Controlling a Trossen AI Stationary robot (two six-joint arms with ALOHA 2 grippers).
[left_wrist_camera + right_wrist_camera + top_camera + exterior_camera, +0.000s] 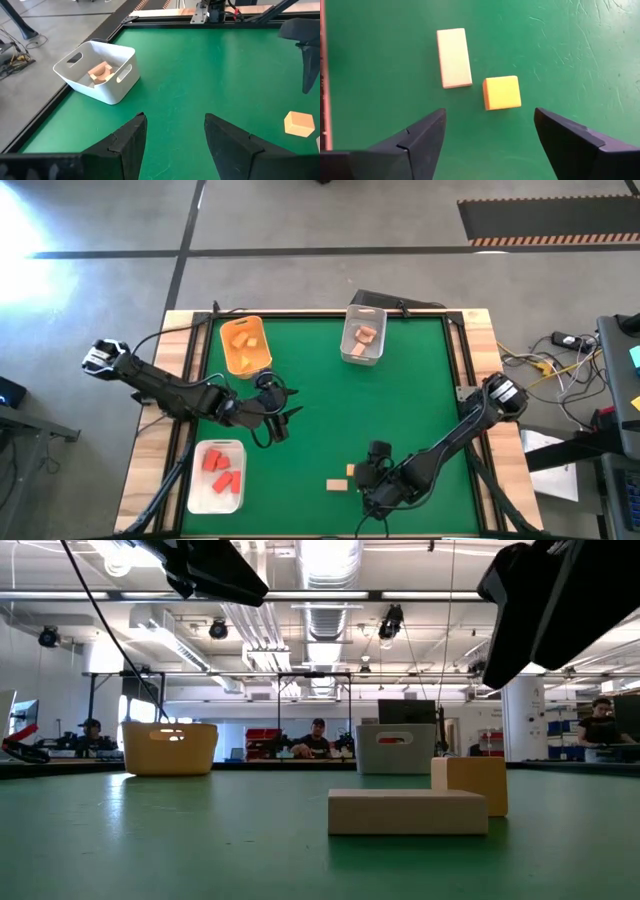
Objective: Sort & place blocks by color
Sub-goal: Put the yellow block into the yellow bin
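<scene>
A: High view, item one. Desk [330,410], green top. Right end effector [372,480] low near the front edge, about five o'clock from centre. Tan block [338,484] and yellow block [352,471] lie just beside it, toward nine o'clock.

B: And the left one?

A: Left end effector [282,418] waits at ten o'clock from centre, well apart from both blocks. The right arm is plainly nearer. Orange bin [245,345] at eleven o'clock, clear bin [363,335] at twelve, white bin [217,476] at seven holding red blocks [222,469].

B: Low view?

A: Tan block [407,811] lying flat; yellow block [477,785] behind it, touching or nearly so, I cannot tell which.

B: Left wrist view?

A: Left end effector [175,135] part open, nothing between the fingers.

B: Right wrist view?

A: Right end effector [490,131] spread wide, empty. Yellow block [502,92] sits just ahead of the gap; tan block [454,57] beyond it, apart, long axis running away from the fingers. The yellow one looks the likelier pick.
</scene>
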